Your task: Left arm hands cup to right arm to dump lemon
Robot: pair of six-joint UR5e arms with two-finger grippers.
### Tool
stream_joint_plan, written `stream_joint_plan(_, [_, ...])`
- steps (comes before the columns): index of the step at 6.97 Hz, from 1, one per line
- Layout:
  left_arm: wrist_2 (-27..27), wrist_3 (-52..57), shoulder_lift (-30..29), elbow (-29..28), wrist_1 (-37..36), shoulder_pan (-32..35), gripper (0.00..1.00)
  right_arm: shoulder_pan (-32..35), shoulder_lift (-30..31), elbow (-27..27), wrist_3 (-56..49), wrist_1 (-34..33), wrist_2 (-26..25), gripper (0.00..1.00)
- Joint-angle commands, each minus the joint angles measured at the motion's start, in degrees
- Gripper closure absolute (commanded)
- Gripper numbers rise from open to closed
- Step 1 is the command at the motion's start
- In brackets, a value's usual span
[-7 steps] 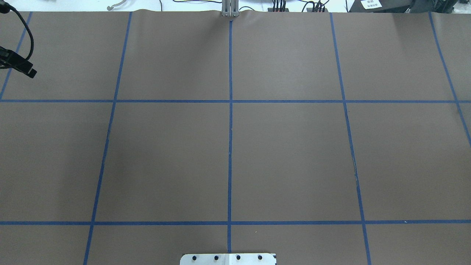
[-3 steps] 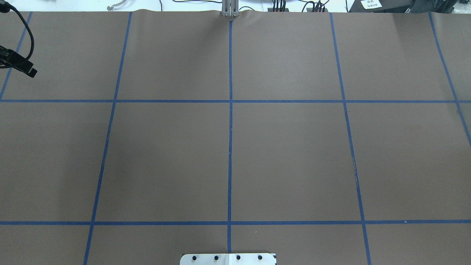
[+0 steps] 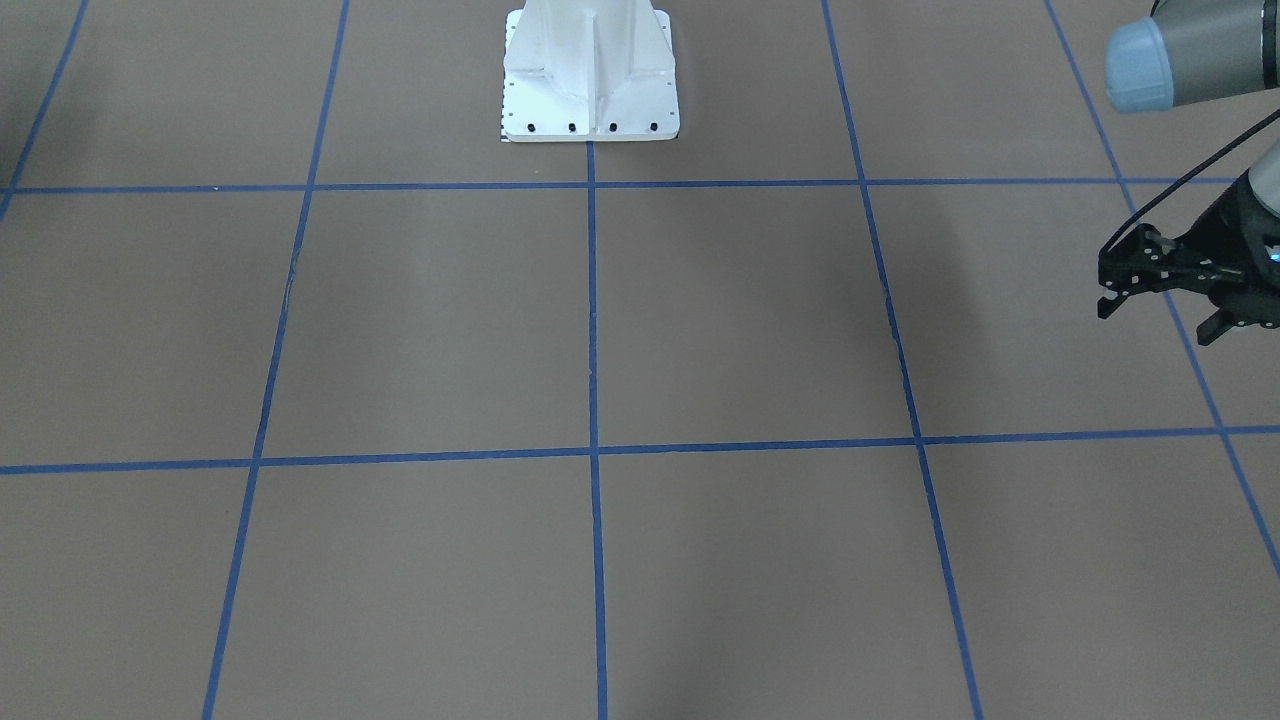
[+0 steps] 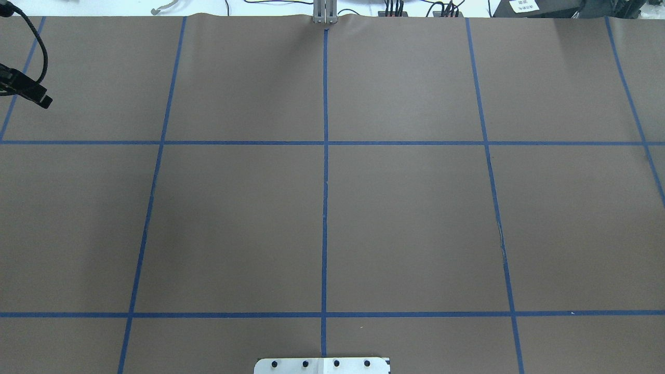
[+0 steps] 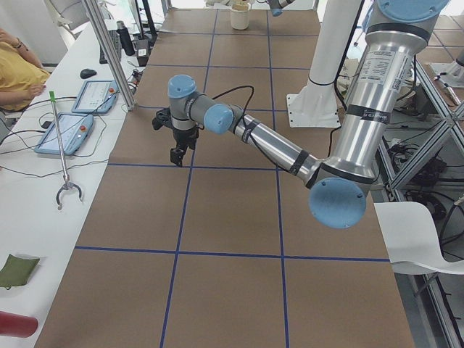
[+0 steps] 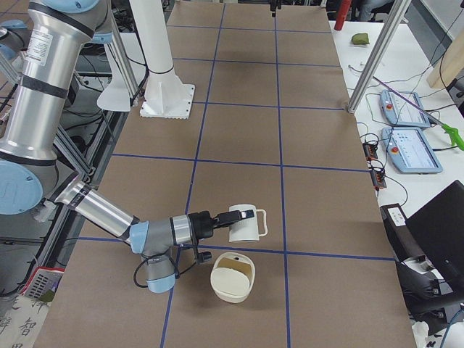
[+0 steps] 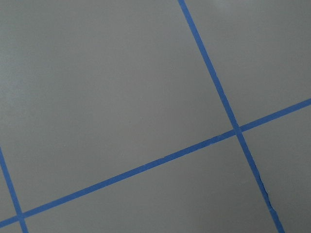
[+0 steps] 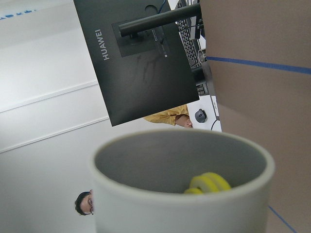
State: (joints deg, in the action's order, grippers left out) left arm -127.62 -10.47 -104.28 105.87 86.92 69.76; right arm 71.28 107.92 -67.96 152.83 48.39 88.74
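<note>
The handover looks done. The small white mug with a squarish loop handle [image 6: 245, 225] hangs tipped on its side at the right arm's black gripper [image 6: 217, 223], raised just beside a white round bowl [image 6: 232, 275]. That gripper's jaws are closed on the mug. The yellow lemon [image 8: 209, 183] sits inside the mug, not yet dumped. The left arm's black two-finger gripper [image 3: 1160, 300] hangs spread and empty, well apart from the bowl.

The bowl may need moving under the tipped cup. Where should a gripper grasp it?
Pinch the bowl by its rim from above, on the edge farthest from the cup: it stands open-side up, has no handle, and looks too wide to span.
</note>
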Motion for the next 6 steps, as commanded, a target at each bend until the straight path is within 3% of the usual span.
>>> stream_joint_plan(1, [0.00,0.01,0.04,0.13,0.00,-0.06,0.00,0.00,0.18,0.63,6.76,4.15,-1.46,1.00])
stream_joint_plan(6, [0.00,0.01,-0.05,0.13,0.00,-0.06,0.00,0.79,0.88,1.16,17.39,4.70,-3.57,1.00])
